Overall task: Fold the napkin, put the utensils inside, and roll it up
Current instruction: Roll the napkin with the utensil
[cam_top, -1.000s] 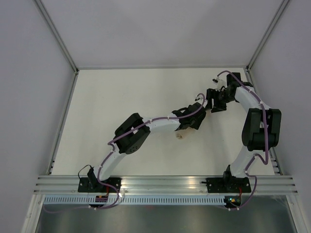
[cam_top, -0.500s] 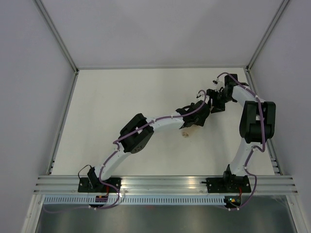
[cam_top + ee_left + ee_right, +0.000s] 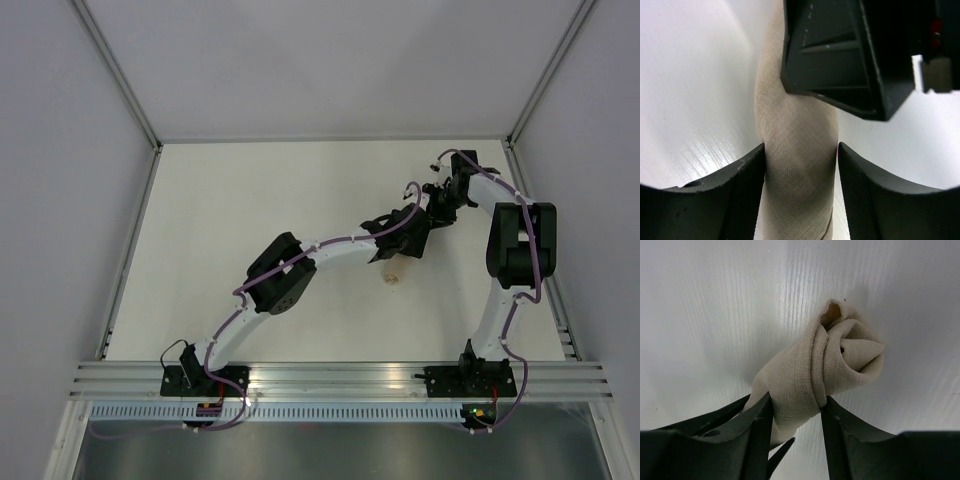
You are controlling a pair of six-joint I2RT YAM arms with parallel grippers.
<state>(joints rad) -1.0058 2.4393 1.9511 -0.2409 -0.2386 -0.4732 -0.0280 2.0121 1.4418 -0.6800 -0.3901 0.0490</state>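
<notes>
The napkin (image 3: 797, 150) is a tight tan-beige roll, held on the white table by both grippers. In the left wrist view it runs up between my left gripper's (image 3: 801, 167) black fingers (image 3: 725, 200), which are closed against its sides, toward the right gripper's black body (image 3: 850, 55). In the right wrist view my right gripper (image 3: 796, 412) is shut on the roll just behind its coiled end (image 3: 850, 347). From above, only a small beige end (image 3: 392, 277) shows below the left gripper (image 3: 408, 240); the right gripper (image 3: 441, 205) is close beside it. The utensils are hidden.
The white table (image 3: 250, 220) is walled by grey panels at the back and both sides. The right wall and its metal rail (image 3: 555, 290) lie close to the right arm. A dark pointed tip (image 3: 781, 451) shows under the roll in the right wrist view.
The left gripper has moved a little toward the far right with the roll. The beige end below the left gripper has shifted right. The right arm's elbow has drawn in.
</notes>
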